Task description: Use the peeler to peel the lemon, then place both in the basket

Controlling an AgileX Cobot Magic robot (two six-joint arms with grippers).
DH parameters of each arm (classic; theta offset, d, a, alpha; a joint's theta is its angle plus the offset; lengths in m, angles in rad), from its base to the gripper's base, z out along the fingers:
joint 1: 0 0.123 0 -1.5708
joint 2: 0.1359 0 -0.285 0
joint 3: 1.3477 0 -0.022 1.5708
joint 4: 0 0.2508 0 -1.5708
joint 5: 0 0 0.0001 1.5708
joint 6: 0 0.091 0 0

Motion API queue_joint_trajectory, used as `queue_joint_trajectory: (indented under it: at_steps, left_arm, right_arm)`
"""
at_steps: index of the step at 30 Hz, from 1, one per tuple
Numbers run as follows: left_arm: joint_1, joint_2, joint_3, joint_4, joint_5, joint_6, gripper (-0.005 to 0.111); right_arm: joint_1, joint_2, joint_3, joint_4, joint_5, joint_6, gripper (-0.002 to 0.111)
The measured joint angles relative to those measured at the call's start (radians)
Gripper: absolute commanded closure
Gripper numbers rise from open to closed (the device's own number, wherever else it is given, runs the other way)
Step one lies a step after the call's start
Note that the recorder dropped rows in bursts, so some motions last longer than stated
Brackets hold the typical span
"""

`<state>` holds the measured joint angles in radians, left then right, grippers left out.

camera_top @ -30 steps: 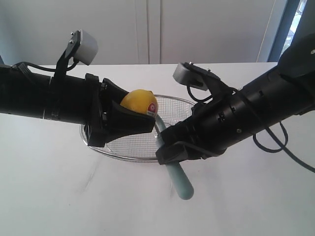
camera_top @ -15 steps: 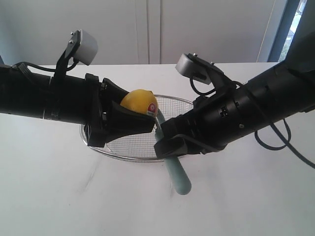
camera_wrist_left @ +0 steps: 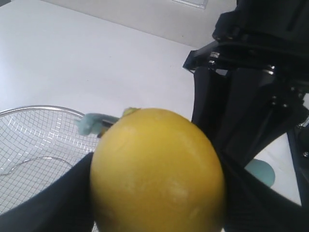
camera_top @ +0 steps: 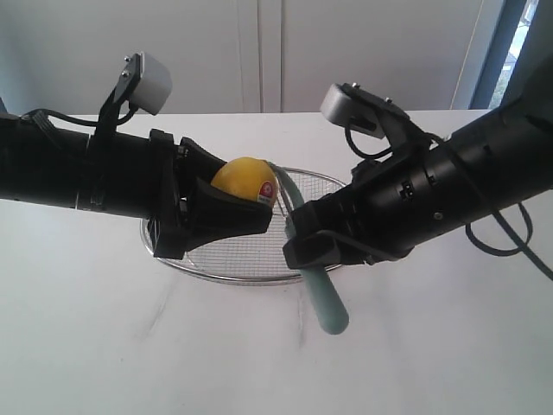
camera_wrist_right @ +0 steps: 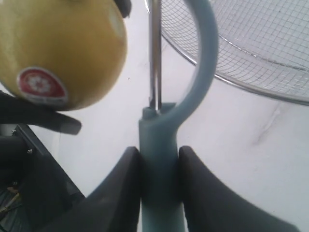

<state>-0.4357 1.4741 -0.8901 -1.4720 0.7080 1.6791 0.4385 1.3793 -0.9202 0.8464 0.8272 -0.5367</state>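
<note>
Over the basket (camera_top: 226,275), left hand (camera_top: 251,197) is clamping the lemon (camera_top: 242,177), probably to expose its skin for peeling. Right hand (camera_top: 302,246) is pinching the peeler (camera_top: 324,303) by its handle, blade likewise over the basket.

A lab or robot test room is indicated, not a home kitchen. A plain white surface (camera_top: 173,363) is spread across the scene, and it is backed on the far side by pale, flat wall panels (camera_top: 371,52) divided by narrow vertical seams. At the far right a dark blue-grey frame (camera_top: 499,47) is set against a strip of bright glass. Two black robot arms, the left arm (camera_top: 60,169) and the right arm (camera_top: 484,164), are fitted with small grey cameras (camera_top: 154,83)
</note>
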Motion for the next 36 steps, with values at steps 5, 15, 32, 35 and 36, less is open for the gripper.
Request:
queue_joint_trajectory:
  at_steps: [5, 15, 32, 35, 36]
  left_arm:
    - [0.0, 0.0, 0.0, 0.0, 0.0, 0.0, 0.107]
    - [0.0, 0.0, 0.0, 0.0, 0.0, 0.0, 0.107]
    - [0.0, 0.0, 0.0, 0.0, 0.025, 0.0, 0.107]
    - [0.0, 0.0, 0.0, 0.0, 0.025, 0.0, 0.107]
    - [0.0, 0.0, 0.0, 0.0, 0.025, 0.0, 0.107]
  right_arm:
    - [0.0, -0.034, 0.0, -0.007, 0.0, 0.013, 0.108]
    - [0.0, -0.09, 0.0, -0.017, -0.002, 0.029, 0.108]
    - [0.0, 0.013, 0.0, 0.005, 0.006, 0.021, 0.108]
    - [0.0, 0.025, 0.0, 0.023, 0.016, 0.01, 0.108]
    - [0.0, 0.026, 0.0, 0.028, 0.02, 0.008, 0.108]
